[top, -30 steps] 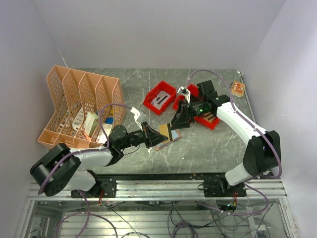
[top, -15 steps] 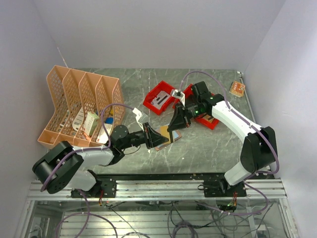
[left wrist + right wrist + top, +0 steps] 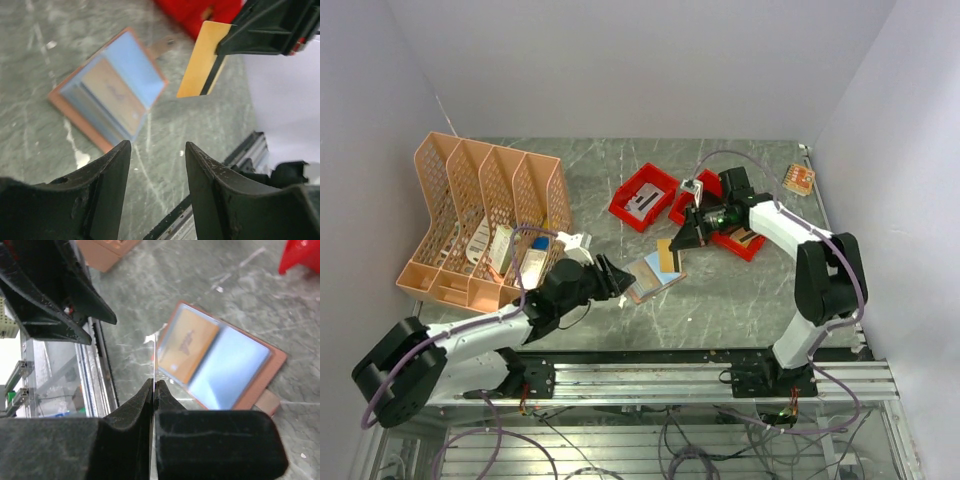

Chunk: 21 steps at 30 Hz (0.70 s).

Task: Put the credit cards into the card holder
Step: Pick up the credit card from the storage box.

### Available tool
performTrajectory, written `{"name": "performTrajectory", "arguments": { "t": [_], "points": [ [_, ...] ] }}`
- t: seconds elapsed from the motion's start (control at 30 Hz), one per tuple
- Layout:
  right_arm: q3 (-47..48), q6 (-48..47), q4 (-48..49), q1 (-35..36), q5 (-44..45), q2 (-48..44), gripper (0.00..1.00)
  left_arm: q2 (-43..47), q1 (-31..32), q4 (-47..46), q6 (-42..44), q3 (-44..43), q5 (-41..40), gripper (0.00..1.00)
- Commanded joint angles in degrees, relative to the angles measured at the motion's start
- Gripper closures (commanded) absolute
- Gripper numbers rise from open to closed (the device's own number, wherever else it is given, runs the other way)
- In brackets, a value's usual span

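The card holder (image 3: 650, 280) lies open and flat on the table, brown-rimmed, with a light blue half and a tan half inside (image 3: 112, 90). My right gripper (image 3: 682, 238) is shut on a yellow-tan credit card with a dark stripe (image 3: 666, 256), holding it upright just above the holder's far edge. In the left wrist view that card (image 3: 200, 62) hangs to the right of the holder. The right wrist view shows it edge-on (image 3: 155, 357) between the closed jaws (image 3: 154, 383), with the holder (image 3: 220, 362) below. My left gripper (image 3: 618, 277) is open and empty, just left of the holder (image 3: 157, 150).
Three red bins (image 3: 642, 197) (image 3: 748, 245) stand behind the holder, the right arm reaching over the nearest one. A peach mesh file rack (image 3: 485, 215) holding papers fills the left side. A small orange board (image 3: 800, 179) lies at the back right. The metal rail (image 3: 640, 355) runs along the front.
The right gripper has shut on the striped card and holds it alone. The left gripper has opened and drawn back to the left, away from the card and the holder.
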<state>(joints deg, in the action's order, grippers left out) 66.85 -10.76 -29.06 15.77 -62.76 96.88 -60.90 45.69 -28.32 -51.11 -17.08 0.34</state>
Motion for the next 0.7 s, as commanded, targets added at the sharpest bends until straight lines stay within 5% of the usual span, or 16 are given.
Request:
{"name": "performTrajectory", "arguments": {
  "t": [0.0,0.67],
  "points": [
    [1.53,3.85,4.82,0.45,4.91,5.13,1.0,-5.49,3.19,12.12,-5.81,-6.41,-14.03,0.43],
    [3.27,7.72,6.76,-0.49,0.95,15.6,1.0,-30.45,7.18,26.64,-4.7,-23.52,-22.64,0.42]
  ]
}}
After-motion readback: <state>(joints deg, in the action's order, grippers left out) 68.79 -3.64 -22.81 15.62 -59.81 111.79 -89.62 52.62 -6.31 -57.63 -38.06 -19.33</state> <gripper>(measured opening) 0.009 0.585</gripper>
